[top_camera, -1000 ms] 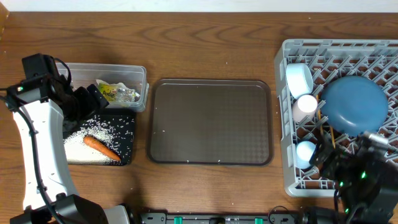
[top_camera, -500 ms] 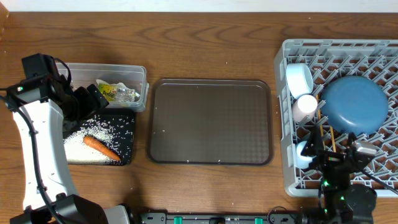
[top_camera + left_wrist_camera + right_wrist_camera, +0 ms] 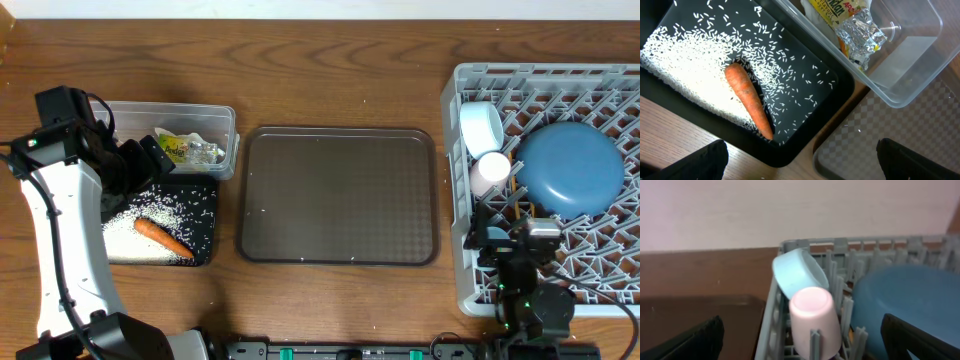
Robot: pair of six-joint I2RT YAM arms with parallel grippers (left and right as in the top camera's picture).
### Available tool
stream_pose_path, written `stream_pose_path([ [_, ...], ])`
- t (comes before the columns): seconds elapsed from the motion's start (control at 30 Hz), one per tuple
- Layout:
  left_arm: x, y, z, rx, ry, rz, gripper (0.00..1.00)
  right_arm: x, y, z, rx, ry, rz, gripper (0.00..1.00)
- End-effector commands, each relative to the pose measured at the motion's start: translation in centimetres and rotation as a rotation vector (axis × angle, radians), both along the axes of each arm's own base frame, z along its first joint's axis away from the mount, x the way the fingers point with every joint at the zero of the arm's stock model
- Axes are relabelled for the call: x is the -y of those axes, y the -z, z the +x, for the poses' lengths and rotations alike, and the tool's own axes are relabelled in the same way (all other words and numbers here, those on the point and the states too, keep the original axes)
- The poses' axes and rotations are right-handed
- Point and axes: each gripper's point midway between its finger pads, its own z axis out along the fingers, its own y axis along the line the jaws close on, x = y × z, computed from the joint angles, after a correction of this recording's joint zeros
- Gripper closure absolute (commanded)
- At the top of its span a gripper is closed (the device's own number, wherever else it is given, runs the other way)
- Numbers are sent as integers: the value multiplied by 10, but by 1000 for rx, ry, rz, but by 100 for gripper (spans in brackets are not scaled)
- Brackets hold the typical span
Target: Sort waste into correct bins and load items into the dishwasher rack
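We take the dark-brown rectangular serving tray [image 3: 340, 195] in the middle of the wooden surface [image 3: 330, 70] as our marker. To its left the sorting looks finished. The crumpled white wrapper with yellow-green print [image 3: 850, 25] lies in the clear rectangular plastic tub [image 3: 920, 75]. The loose white rice grains [image 3: 685, 70] and the small orange carrot [image 3: 747, 105] lie in the shallow black rectangular tray [image 3: 835, 95], which we judge keeps packaging apart from food scraps. The left hand [image 3: 801, 155] hovers over the black tray and the tub, fingers wide apart and holding nothing. To the serving tray's right stands the large square light-grey plastic rack [image 3: 540, 72]. The large round blue plate [image 3: 570, 168] leans among its pegs. The small light-blue bowl [image 3: 800, 270] and the pinkish-white cup [image 3: 812, 315] are propped along the wall nearest the serving tray, presumably so that they drain. The right hand [image 3: 801, 330] is moving near that wall, spread wide and empty. The overhead view gives the whole layout but not the spread of either hand. The wrist views show that, and the right one also shows how the bowl tilts on its edge.
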Motion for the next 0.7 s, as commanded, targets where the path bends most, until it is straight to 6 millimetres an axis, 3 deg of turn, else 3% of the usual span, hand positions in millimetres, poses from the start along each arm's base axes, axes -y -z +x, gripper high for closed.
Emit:
stream_pose_path([
  [0.0,-2,-8,-1,20,0,14,2,-11,1,0,7,-60,-176,1],
  [0.13,-2,-8,-1,20,0,14,2,-21,1,-1,14,-102,-251,1],
  [0.4,-2,-8,-1,20,0,14,2,-18,1,-1,12,-88,-257,1],
  [0.67,-2,-8,-1,20,0,14,2,8,-1,0,9,70,-72,1],
])
